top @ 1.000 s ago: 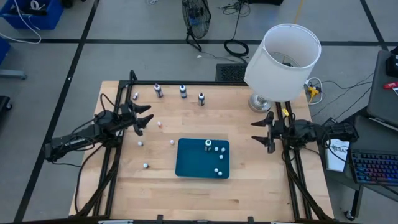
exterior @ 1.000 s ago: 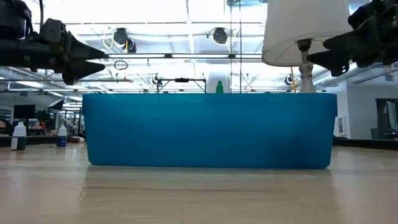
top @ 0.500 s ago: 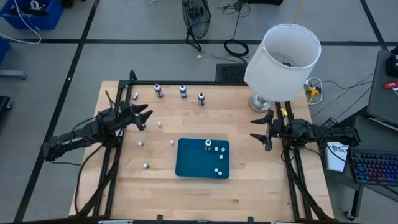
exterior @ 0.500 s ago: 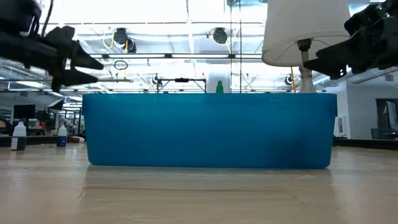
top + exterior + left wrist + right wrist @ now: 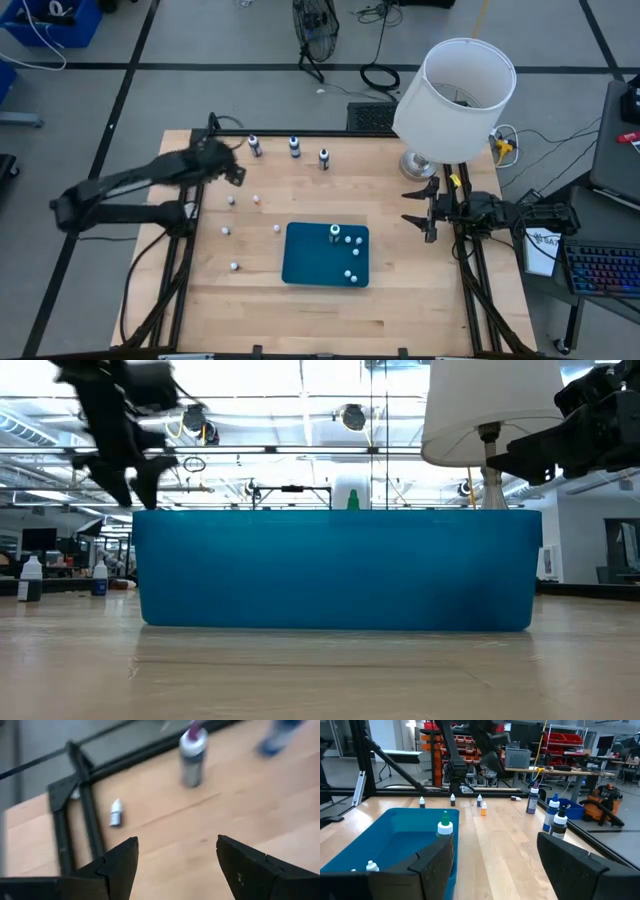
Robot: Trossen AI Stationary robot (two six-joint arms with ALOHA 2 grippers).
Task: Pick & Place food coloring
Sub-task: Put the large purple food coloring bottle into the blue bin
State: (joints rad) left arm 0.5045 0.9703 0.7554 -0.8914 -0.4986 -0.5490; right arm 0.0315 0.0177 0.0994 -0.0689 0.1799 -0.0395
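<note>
Left claw [image 5: 236, 172] open, empty, hovering at desk's [image 5: 400, 290] ten o'clock near small food coloring bottles [image 5: 230, 201]. Right claw [image 5: 418, 211] open at three o'clock. More bottles inside blue tray [image 5: 305, 260].

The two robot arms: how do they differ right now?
The left gripper reaches toward the table's far-left corner, near the bottles; the right gripper waits at the right edge, beside the lamp. The left arm looks blurred, as if moving; the right looks sharp. Both have open, empty fingers.
</note>
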